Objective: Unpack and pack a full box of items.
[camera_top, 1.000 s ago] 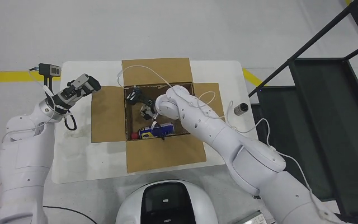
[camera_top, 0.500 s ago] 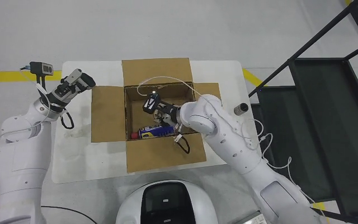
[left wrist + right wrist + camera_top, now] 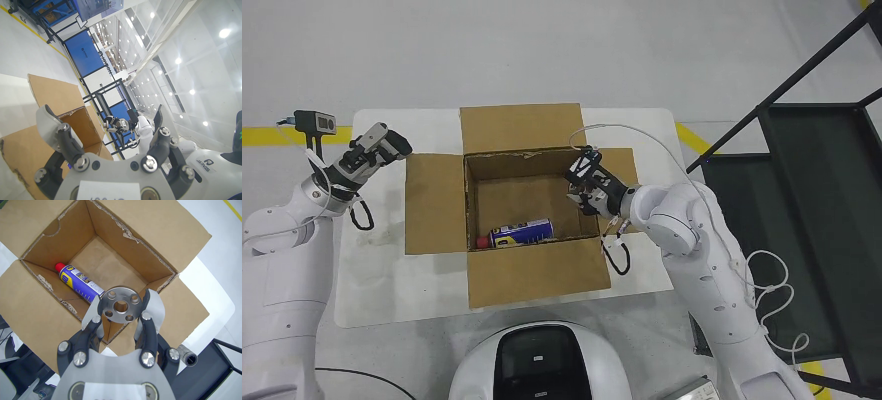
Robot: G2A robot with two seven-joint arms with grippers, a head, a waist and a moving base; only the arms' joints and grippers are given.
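Note:
An open cardboard box [image 3: 435, 215] [image 3: 166, 232] sits on the white table [image 3: 377, 290]. A blue spray can with a red cap [image 3: 519, 233] [image 3: 79, 280] lies on the box floor near its front wall. My right gripper [image 3: 585, 172] [image 3: 122, 303] is above the box's right rim, shut on a round metal flange [image 3: 120, 306] with a centre bore and several bolt holes. My left gripper [image 3: 382, 147] [image 3: 102, 118] is open and holds nothing, raised beyond the box's left flap [image 3: 20, 144].
A short metal cylinder [image 3: 673, 194] [image 3: 187, 358] lies on the table's right edge, beside the box's right flap [image 3: 627, 165]. A dark metal rack [image 3: 787, 180] stands just right of the table. A yellow floor line [image 3: 267, 135] runs at the far left.
My right gripper has risen out of the box and swung right to the box's right rim, carrying the flange. The left arm shifted slightly left early on, then kept still.

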